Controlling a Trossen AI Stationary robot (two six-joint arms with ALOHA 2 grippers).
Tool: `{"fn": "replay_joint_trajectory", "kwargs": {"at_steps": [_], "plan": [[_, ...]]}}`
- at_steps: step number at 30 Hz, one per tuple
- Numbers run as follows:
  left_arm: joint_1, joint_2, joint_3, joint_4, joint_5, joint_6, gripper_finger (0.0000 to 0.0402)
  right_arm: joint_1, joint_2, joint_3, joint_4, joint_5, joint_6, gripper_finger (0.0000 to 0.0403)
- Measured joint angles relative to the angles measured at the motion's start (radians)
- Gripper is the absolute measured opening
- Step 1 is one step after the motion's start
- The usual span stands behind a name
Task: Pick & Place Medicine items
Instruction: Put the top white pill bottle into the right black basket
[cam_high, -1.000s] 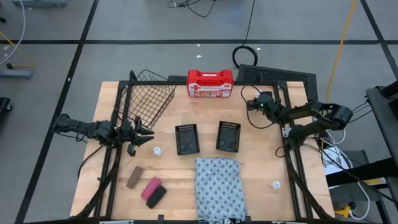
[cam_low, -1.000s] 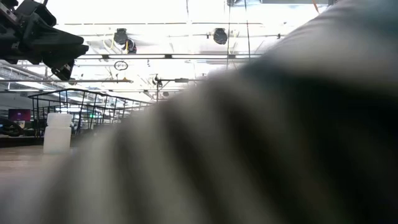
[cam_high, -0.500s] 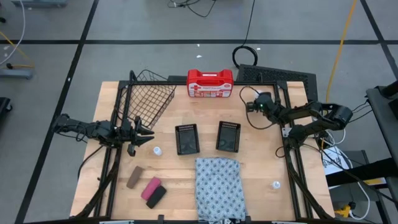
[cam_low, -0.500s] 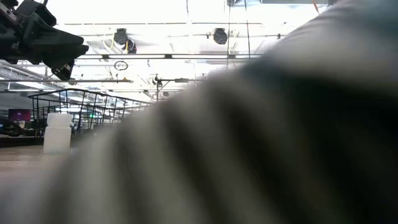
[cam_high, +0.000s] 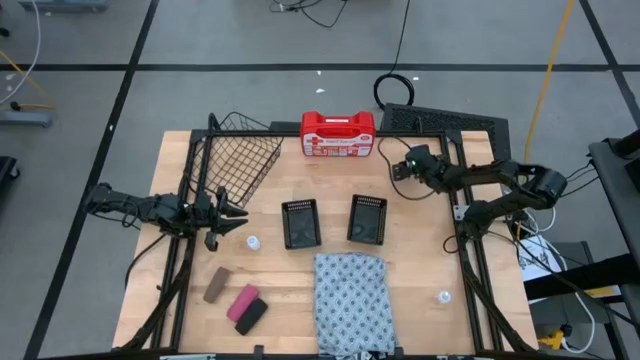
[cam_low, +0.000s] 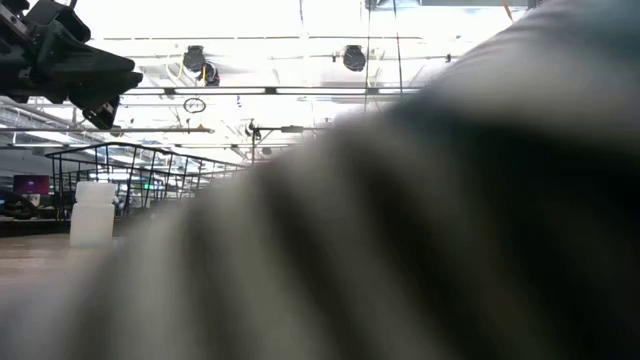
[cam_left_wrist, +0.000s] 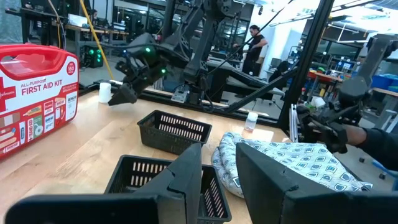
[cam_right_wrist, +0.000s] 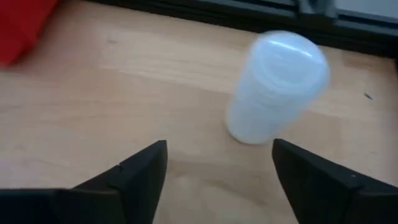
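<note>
A whitish round bottle stands upright on the wooden table near the red-and-white case. My right gripper is open just short of it, pointing slantwise down, and its fingers do not touch it. From the left wrist view that bottle stands beside the right gripper. Two more bottles stand on the table. Brown, pink and black blocks lie near the front left. My left gripper waits at the left, level, slightly open and holding nothing.
Two black mesh trays sit mid-table. A wire basket lies at the far left. A patterned cloth lies at the near edge and fills most of the low view. People stand in the room beyond the table.
My right gripper has swung a little toward the red case and the table's far edge. The left arm and the items on the table have kept still.
</note>
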Motion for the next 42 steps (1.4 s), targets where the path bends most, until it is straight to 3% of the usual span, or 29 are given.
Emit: {"fn": "replay_joint_trajectory", "kwargs": {"at_steps": [5,23,32,42], "plan": [[0.0,0.0,0.0,0.0,0.0,0.0,0.0108,-0.019,0.0,0.056,-0.052,0.04,-0.043,0.0301],[0.0,0.0,0.0,0.0,0.0,0.0,0.0108,-0.051,0.0,0.056,-0.008,0.075,0.025,0.0274],[0.0,0.0,0.0,0.0,0.0,0.0,0.0108,-0.093,0.0,0.07,0.015,0.027,-0.021,0.0273],[0.0,0.0,0.0,0.0,0.0,0.0,0.0108,-0.094,0.0,0.07,-0.006,0.021,-0.043,0.0216]]}}
